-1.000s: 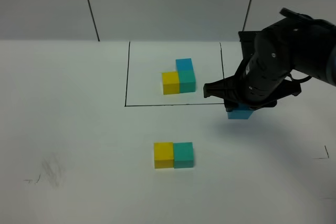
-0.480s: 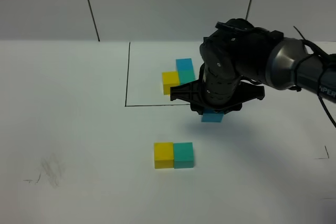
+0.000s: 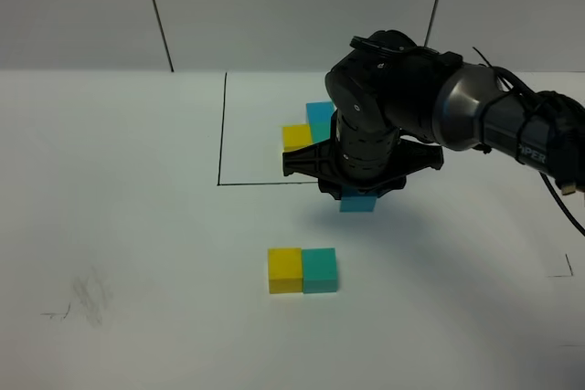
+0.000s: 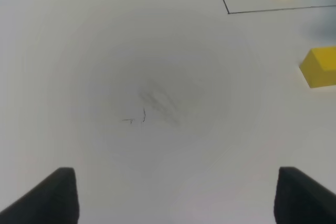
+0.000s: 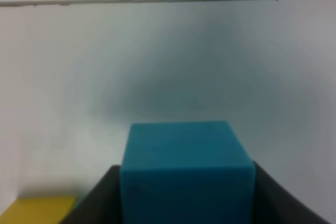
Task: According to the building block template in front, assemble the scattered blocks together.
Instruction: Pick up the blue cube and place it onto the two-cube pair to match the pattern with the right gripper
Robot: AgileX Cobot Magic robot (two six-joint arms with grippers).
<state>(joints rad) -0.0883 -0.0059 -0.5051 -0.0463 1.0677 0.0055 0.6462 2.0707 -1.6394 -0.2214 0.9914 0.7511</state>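
The yellow cube (image 3: 284,270) and the teal cube (image 3: 320,269) sit side by side and touching on the white table, yellow on the left. My right gripper (image 3: 358,193) is shut on the sky-blue cube (image 3: 358,204) and holds it in the air above and a little right of that pair, near the front line of the drawn frame (image 3: 222,125). Up close the blue cube (image 5: 186,166) fills the space between the jaws. The template's yellow cube (image 3: 297,137) and blue cube (image 3: 318,116) show behind the arm, which hides part of its teal cube. My left gripper (image 4: 181,203) is open over bare table.
The right arm's dark body (image 3: 393,107) reaches across the frame's right half. Grey scuff marks (image 3: 89,297) lie at the front left. The left wrist view catches the loose yellow cube (image 4: 320,66) and the frame's corner (image 4: 229,12).
My right arm has swung left with the blue cube, from beyond the frame's right side to the frame's front line, closer to the yellow-teal pair. The left gripper has not moved.
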